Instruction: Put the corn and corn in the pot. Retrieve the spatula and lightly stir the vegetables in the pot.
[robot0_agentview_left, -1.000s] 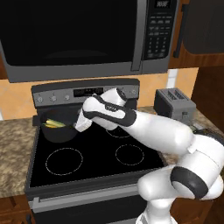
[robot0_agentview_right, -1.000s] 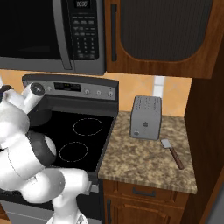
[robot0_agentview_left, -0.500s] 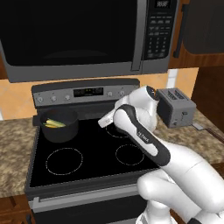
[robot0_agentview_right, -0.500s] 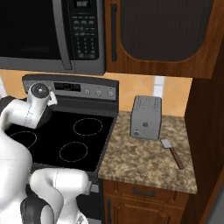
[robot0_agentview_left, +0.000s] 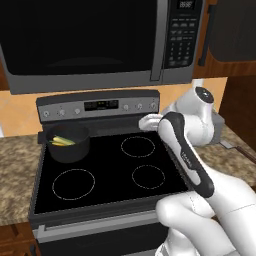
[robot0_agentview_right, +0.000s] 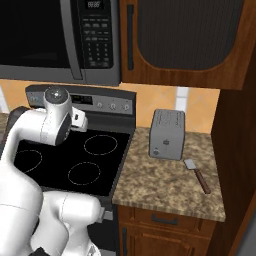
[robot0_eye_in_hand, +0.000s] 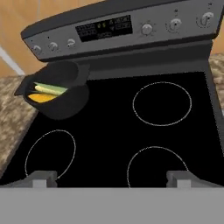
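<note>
Hovering over smooth black glass stovetop (robot0_eye_in_hand: 109, 127), gripper (robot0_eye_in_hand: 113, 178) released and empty, round dark metal pot (robot0_eye_in_hand: 59, 94) ahead-left holding slim yellow cobs (robot0_eye_in_hand: 46, 92), flat-bladed spatula (robot0_agentview_right: 197, 174) on speckled granite counter (robot0_agentview_right: 165, 182).

No lettering is legible: the stove display (robot0_eye_in_hand: 104, 26) and microwave keypad (robot0_agentview_right: 96, 42) are blurred.

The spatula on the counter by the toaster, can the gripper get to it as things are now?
Probably yes. The spatula lies flat on open counter, right of the toaster and apart from it, nothing over it. The gripper is open and empty above the stove.
</note>
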